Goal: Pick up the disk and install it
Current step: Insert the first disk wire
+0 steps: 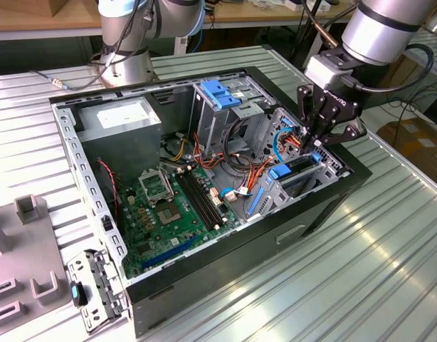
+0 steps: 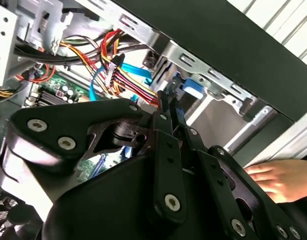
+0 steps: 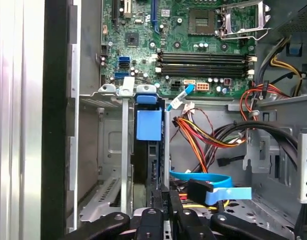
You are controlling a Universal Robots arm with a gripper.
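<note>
In the exterior view, the gripper [image 1: 318, 151] hung over the bay [image 1: 304, 178] at the case [image 1: 83, 171] edge on the exterior view's right. Its fingers were drawn close together. They seemed to pinch the upper end of the disk [image 1: 298, 173], which stood on edge in the bay. The disk's long axis ran down into the slot, directly under the gripper.

In the second wrist view, the fingers [image 2: 168, 107] were nearly closed just short of a blue tab [image 2: 191, 89] at the bay's metal rim. The cables [image 2: 123, 75] were bunched just beside them. A person's hand [image 2: 273, 180] rested on the table outside the case, well apart from the bay.

In the first wrist view, the fingertips were close together at the disk's near end. The disk [image 3: 152, 160] showed as a dark slab on edge between the bay's walls. It ran straight away from the gripper [image 3: 161, 200] toward a blue tab [image 3: 148, 125] and the motherboard [image 3: 193, 50] beyond. I judged it part-way seated and in line with the slot.
</note>
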